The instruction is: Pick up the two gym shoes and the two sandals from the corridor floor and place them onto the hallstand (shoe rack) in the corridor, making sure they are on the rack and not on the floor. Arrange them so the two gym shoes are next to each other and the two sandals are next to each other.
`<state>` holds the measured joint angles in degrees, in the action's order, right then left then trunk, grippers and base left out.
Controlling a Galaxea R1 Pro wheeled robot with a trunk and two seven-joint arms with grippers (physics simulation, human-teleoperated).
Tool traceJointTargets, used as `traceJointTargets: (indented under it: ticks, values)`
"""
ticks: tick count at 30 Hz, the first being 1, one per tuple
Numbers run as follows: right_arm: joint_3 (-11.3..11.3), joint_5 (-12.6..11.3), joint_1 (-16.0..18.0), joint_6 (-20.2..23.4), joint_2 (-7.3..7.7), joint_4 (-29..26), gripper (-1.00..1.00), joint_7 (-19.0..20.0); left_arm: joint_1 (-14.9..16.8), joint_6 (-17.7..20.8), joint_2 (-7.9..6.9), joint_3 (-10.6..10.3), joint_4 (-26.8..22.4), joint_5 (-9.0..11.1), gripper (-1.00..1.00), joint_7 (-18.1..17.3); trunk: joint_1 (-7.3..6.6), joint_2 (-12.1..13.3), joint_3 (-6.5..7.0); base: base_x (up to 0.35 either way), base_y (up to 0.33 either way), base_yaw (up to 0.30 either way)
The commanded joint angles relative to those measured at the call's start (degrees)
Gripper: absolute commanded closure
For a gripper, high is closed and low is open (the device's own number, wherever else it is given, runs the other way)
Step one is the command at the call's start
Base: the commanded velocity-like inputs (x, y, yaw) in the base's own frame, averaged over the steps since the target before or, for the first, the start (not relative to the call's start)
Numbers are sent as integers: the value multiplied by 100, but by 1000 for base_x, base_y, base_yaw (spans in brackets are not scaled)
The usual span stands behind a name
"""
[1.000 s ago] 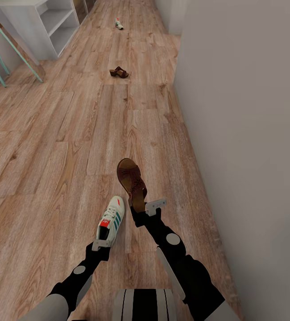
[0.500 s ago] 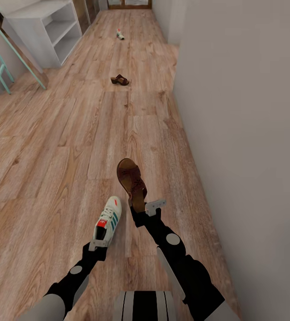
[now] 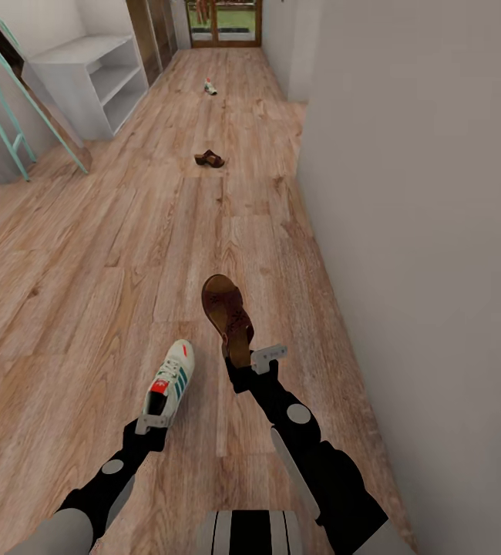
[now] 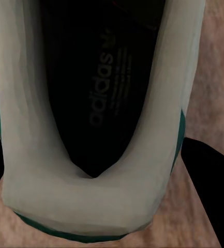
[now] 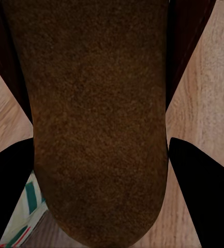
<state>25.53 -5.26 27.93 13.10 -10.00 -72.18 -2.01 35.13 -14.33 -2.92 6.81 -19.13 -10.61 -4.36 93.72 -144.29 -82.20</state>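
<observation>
In the head view my left gripper (image 3: 152,420) is shut on the heel of a white gym shoe (image 3: 170,378) with green stripes, held above the corridor floor (image 3: 89,270). My right gripper (image 3: 243,361) is shut on a brown sandal (image 3: 224,310) pointing forward. The left wrist view looks into the gym shoe's (image 4: 99,103) dark opening, with black fingers (image 4: 210,175) at both sides. In the right wrist view the sandal's insole (image 5: 99,119) lies between the fingers (image 5: 205,191). A second sandal (image 3: 209,159) lies on the floor ahead and a second gym shoe (image 3: 210,87) farther down. The pale grey hallstand (image 3: 89,73) stands far left.
A grey wall (image 3: 420,231) runs close along my right side. A teal slanted frame (image 3: 15,108) stands at the left before the hallstand. A glazed door (image 3: 223,19) closes the corridor's far end. Wide floor lies open to the left and ahead.
The camera has tilted up, showing more of the corridor's far end. My left gripper has carried the gym shoe to the left. The right gripper and its sandal hold their place.
</observation>
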Motion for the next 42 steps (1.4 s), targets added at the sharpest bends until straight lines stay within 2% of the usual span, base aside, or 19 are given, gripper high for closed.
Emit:
traceJointTargets:
  ticks: [1, 5, 7, 10, 11, 12, 13, 16, 18, 20, 23, 27, 29, 35, 39, 42]
  values:
    - [4, -53, 2, 22, 0, 9, 100, -28, 2, -13, -94, 44, 10, -54, 100, -38, -3, 0, 19, 0, 0, 0]
    - [-1, -51, 2, 8, 0, -12, 100, -34, -4, -10, -196, 48, 24, -55, 100, -37, -13, 6, 108, 0, 0, 0]
    - [1, -39, 0, -4, 297, -9, 100, -62, -81, -15, -243, 55, 49, -52, 100, -31, -19, 8, 152, 0, 0, 0]
    - [3, -27, -4, -11, 561, 21, 100, -152, -194, -28, -254, 132, 44, -42, 100, -35, -26, 12, 219, 0, 0, 0]
    - [3, -27, -17, -23, 703, 33, 100, -214, -257, -35, -256, 214, 40, -19, 100, -39, -29, 14, 241, 0, 0, 0]
    - [4, -25, -39, -33, 776, 39, 100, -250, -288, -38, -257, 262, 37, -5, 100, -41, -32, 15, 263, 0, 0, 0]
    - [4, -26, -121, -63, 922, 55, 100, -336, -349, -46, -259, 365, 35, 23, 100, -46, -34, 16, 285, 0, 0, 0]
    - [4, -27, -408, -309, 1213, 159, 100, -636, -509, -66, -261, 563, 24, 59, 100, -53, -42, 20, 352, 0, 0, 0]
    - [4, -27, -575, -621, 1327, 350, 100, -853, -578, -110, -261, 604, 20, 65, 100, -54, -47, 23, 396, 0, 0, 0]
    - [4, -31, -667, -888, 1382, 540, 100, -992, -688, -288, -261, 642, 23, 71, 100, -55, -52, 26, 440, 0, 0, 0]
    - [4, -29, -821, -1628, 1450, 1164, 100, -1252, -883, -658, -256, 673, 34, 77, 100, -50, -60, 30, 507, 0, 0, 0]
    - [4, -36, -910, -2228, 1472, 1899, 100, -1351, -1036, -858, -254, 687, 62, 114, 100, -45, -70, 35, 595, 0, 0, 0]
    - [4, -42, -942, -2629, 1479, 2507, 100, -1379, -1171, -930, -253, 707, 69, 245, 100, -46, -75, 38, 640, 0, 0, 0]
    - [9, -53, -968, -3541, 1482, 3606, 100, -1395, -1389, -1038, -232, 757, 64, 531, 100, -54, -91, 46, 773, 0, 0, 0]
    - [20, -60, -975, -3999, 1459, 4208, 100, -1392, -1524, -1178, -226, 766, 83, 589, 100, -55, -101, 51, 861, 0, 0, 0]
    - [27, -65, -980, -4171, 1435, 4637, 100, -1390, -1663, -1266, -223, 769, 86, 608, 100, -51, -109, 55, 928, 0, 0, 0]
